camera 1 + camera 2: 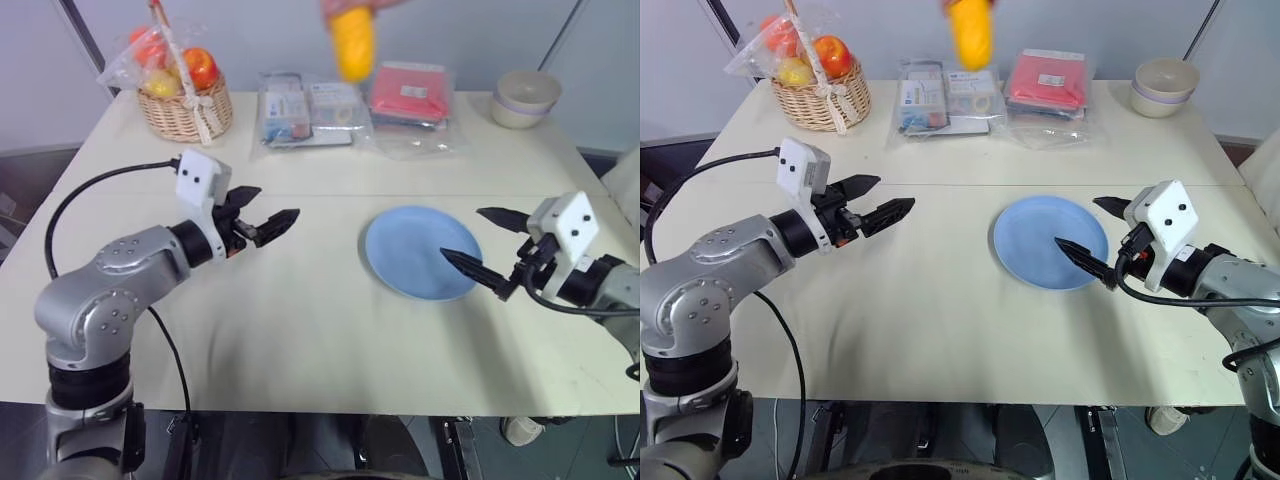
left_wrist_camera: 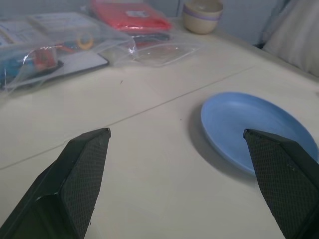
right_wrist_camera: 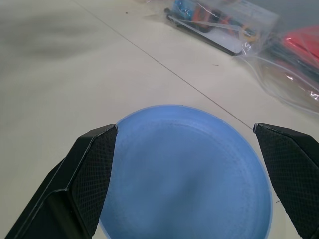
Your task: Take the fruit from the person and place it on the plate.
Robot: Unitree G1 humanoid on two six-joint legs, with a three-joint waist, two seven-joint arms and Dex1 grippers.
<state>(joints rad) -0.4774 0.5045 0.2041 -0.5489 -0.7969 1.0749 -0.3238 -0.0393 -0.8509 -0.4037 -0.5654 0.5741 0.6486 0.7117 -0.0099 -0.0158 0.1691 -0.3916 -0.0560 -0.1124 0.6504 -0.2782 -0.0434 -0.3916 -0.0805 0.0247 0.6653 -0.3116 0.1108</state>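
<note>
The yellow-orange fruit (image 1: 352,45) hangs in the air above the far side of the table, held from above by the person's fingers (image 1: 385,4) at the picture's top edge. The light-blue plate (image 1: 420,250) lies bare on the table, right of centre. My left gripper (image 1: 278,202) is open and level, left of the plate, with nothing between its fingers; its wrist view looks across the table at the plate (image 2: 249,119). My right gripper (image 1: 462,232) is open over the plate's right rim, also holding nothing, and the plate (image 3: 184,174) shows between its fingers (image 3: 84,179).
A wicker basket (image 1: 185,105) of wrapped fruits stands at the far left. Clear plastic packets (image 1: 305,110) and a red packet (image 1: 410,95) lie along the far edge. A cream bowl (image 1: 527,97) stands at the far right corner.
</note>
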